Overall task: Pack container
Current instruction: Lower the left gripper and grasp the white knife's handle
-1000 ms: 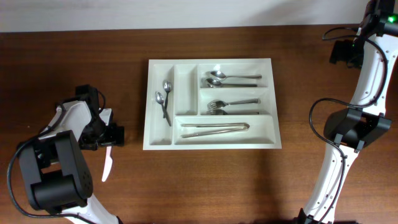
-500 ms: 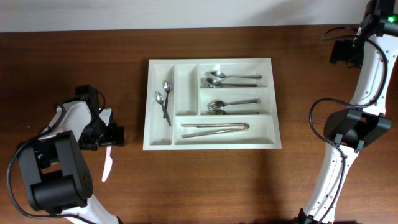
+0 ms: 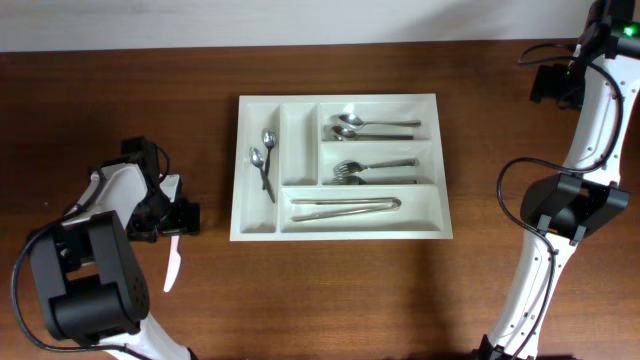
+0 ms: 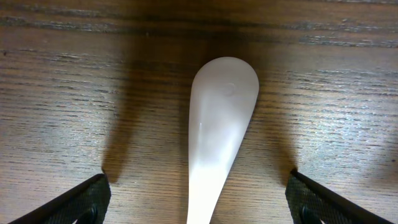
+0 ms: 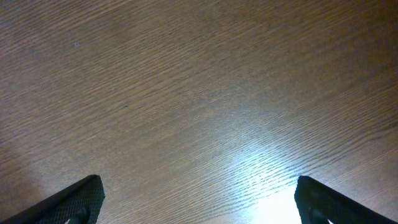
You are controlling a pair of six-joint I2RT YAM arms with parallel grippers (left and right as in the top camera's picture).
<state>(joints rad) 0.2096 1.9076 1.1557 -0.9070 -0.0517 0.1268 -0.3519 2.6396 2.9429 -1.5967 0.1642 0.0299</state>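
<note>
The tray (image 3: pixel 340 233) is sitting at the table's (image 3: pixel 100 80) centre, tongs (image 3: pixel 345 205) lying in its six o'clock compartment. A loose knife (image 3: pixel 172 265) is lying at the tray's eight o'clock, between the left gripper's (image 3: pixel 175 228) fingers.

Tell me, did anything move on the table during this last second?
Nothing visibly changed. The left gripper still straddles the white plastic utensil, open. The right gripper stays open above the table, and the container keeps its metal cutlery.
</note>
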